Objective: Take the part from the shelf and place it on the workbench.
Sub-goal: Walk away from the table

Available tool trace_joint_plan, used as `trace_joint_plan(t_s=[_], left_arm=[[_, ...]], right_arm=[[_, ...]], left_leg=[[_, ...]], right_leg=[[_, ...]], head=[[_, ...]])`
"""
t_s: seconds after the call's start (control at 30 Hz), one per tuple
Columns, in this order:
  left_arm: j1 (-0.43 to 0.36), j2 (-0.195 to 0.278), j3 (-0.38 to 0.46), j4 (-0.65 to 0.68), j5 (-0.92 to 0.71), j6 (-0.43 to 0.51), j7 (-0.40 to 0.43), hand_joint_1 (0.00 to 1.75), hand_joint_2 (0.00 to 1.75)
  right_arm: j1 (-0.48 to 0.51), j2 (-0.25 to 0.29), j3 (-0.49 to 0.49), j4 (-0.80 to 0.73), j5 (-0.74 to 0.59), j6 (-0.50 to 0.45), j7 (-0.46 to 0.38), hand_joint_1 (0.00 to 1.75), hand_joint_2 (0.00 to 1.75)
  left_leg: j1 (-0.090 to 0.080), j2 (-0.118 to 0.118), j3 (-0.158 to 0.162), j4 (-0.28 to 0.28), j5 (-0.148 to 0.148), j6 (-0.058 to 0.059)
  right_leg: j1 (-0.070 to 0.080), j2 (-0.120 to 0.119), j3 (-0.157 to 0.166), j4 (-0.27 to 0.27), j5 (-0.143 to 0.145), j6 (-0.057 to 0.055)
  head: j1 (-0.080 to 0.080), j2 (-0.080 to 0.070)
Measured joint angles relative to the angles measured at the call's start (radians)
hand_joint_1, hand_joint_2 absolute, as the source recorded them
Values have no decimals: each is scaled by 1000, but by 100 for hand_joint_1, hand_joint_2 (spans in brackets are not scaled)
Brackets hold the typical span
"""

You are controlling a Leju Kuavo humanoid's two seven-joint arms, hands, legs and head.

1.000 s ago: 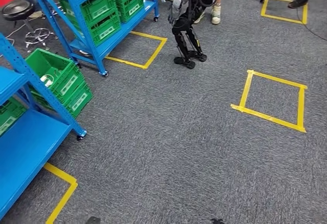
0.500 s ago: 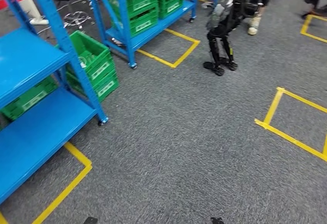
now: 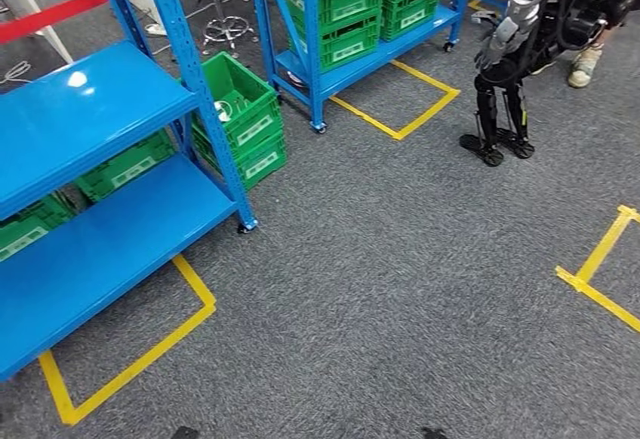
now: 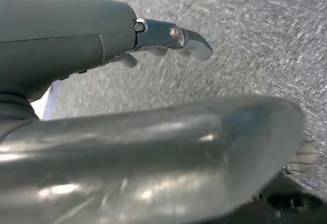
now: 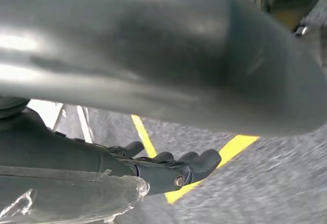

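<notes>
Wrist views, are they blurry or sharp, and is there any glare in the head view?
Left wrist view: the thumb up close is soft and smeared, with light streaks along it, and the carpet looks streaked. Right wrist view: the thumb is likewise blurred, while the fingers are sharper. Head view: fairly sharp, with a bright glare spot on the blue shelf.

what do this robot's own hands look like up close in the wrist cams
The left hand has a smooth grey cover, a thick glossy grey thumb, and slim metallic fingers with a visible screw. The right hand looks darker, with black rounded fingers and a small bolt at the knuckle.
</notes>
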Motion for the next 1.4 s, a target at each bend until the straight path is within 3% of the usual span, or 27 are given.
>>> trace_joint_plan(t_s=[0.07,0.1,0.13,0.2,0.27,0.33,0.4,0.47,0.53,0.6,0.63,0.67,0.7,0.77,0.83,0.9,0.97,1.03,1.1,1.17,1.2,1.23,1.27,1.33,1.4], left_arm=[[-4,0,0,0,1,0,0,0,0],[-4,-1,0,0,2,1,-1,0,0],[-2,-1,0,0,4,2,-2,0,0],[-1,-1,0,0,7,5,-5,0,0],[-4,-1,0,0,9,7,-7,0,0],[-7,-1,0,0,9,8,-8,0,0],[-8,-1,0,0,9,8,-8,0,0],[-8,-1,1,0,10,8,-8,0,0],[-5,0,1,0,10,9,-7,0,0],[-4,-2,2,0,10,9,-6,0,0],[-5,-4,2,0,10,8,-4,0,0],[-4,-5,2,0,10,6,-2,0,0],[-3,-6,2,0,10,6,0,0,0],[-1,-7,2,0,10,4,3,0,0],[-2,-8,2,0,10,4,3,0,0],[-3,-8,2,0,10,3,3,0,0],[1,-8,2,0,10,4,3,0,0],[3,-8,2,0,10,4,3,0,0],[0,-9,2,0,10,5,3,0,0],[-2,-9,2,0,10,5,3,0,0],[-1,-10,2,0,10,5,3,0,0],[0,-10,2,0,10,5,2,0,0],[1,-9,2,0,10,5,2,0,0],[-1,-9,2,0,10,5,0,0,0],[-6,-10,2,0,10,6,0,0,0]], right_arm=[[3,-1,0,0,0,0,-1,0,0],[3,-1,0,0,0,0,-1,0,0],[3,-2,0,0,0,0,-1,0,0],[0,-2,0,0,1,0,-1,0,0],[-2,-2,0,0,2,0,-1,0,0],[-1,-2,0,0,2,0,0,0,0],[-1,-2,0,0,2,0,0,0,0],[-2,-3,0,0,3,-1,1,0,0],[-4,-4,-1,0,3,-2,6,0,0],[-3,-5,-3,0,3,-3,12,0,0],[-2,-6,-5,0,3,-3,15,0,0],[0,-6,-8,0,2,-3,18,0,0],[1,-6,-10,0,2,-3,21,0,0],[2,-6,-14,0,2,-3,24,0,0],[2,-6,-15,0,2,-3,24,0,0],[1,-6,-16,1,2,-3,24,0,0],[0,-7,-16,1,2,-3,24,0,0],[-1,-8,-17,1,2,-3,24,0,0],[1,-8,-17,1,2,-3,24,0,0],[4,-8,-18,1,2,-3,24,0,0],[4,-8,-19,1,3,-3,24,0,0],[4,-8,-20,1,3,-4,24,0,0],[3,-8,-21,1,3,-3,24,0,0],[0,-8,-23,1,4,-3,24,0,0],[-1,-8,-24,1,4,-3,24,0,0]], left_leg=[[0,26,-64,132,-60,-4],[1,28,-82,169,-67,-5],[0,30,-80,170,-55,-5],[-1,53,-22,67,8,-1],[-7,103,48,-58,52,5],[-11,133,72,-105,57,7],[-12,131,73,-109,56,9],[-12,115,70,-108,56,19],[-5,78,69,-109,60,38],[1,41,70,-114,63,50],[1,28,69,-113,64,52],[1,14,69,-113,64,52],[2,-1,70,-113,64,52],[4,-31,72,-112,65,49],[4,-58,69,-108,65,39],[6,-82,61,-108,69,24],[10,-95,54,-112,76,9],[7,-48,36,-82,56,0],[3,14,-18,25,-5,-5],[3,29,-78,149,-55,-7],[3,29,-88,173,-55,-7],[3,31,-78,159,-37,-6],[2,38,-50,110,-6,-3],[-2,83,26,-21,46,6],[-7,114,65,-93,59,18]], right_leg=[[3,-34,-1,0,-2,-5],[4,-51,-1,0,-3,-6],[4,-66,0,0,-4,-6],[5,-92,4,0,-7,-3],[11,-111,9,3,-13,5],[17,-119,10,7,-18,10],[17,-120,10,8,-19,11],[17,-133,13,4,-19,16],[13,-105,4,41,-50,32],[9,-49,-50,165,-118,46],[9,-37,-85,233,-144,47],[9,-32,-110,278,-154,48],[8,-30,-118,285,-142,48],[4,-15,-80,187,-71,48],[-6,44,-23,57,-18,47],[-10,79,-1,10,-11,40],[-6,56,0,7,-7,25],[-6,29,1,3,-2,11],[-3,-3,1,0,-2,1],[0,-38,0,0,-3,-3],[1,-54,0,1,-4,-4],[2,-69,1,1,-5,-3],[3,-81,2,1,-6,-2],[8,-102,5,3,-10,4],[15,-123,7,4,-16,15]], head=[[-4,0],[-4,0],[-4,0],[-4,0],[-6,0],[-9,0],[-10,0],[-8,0],[0,0],[9,0],[11,0],[12,0],[13,0],[13,0],[14,0],[15,0],[16,0],[9,0],[-1,0],[-3,0],[-3,0],[-3,0],[-3,0],[-4,0],[-5,0]])
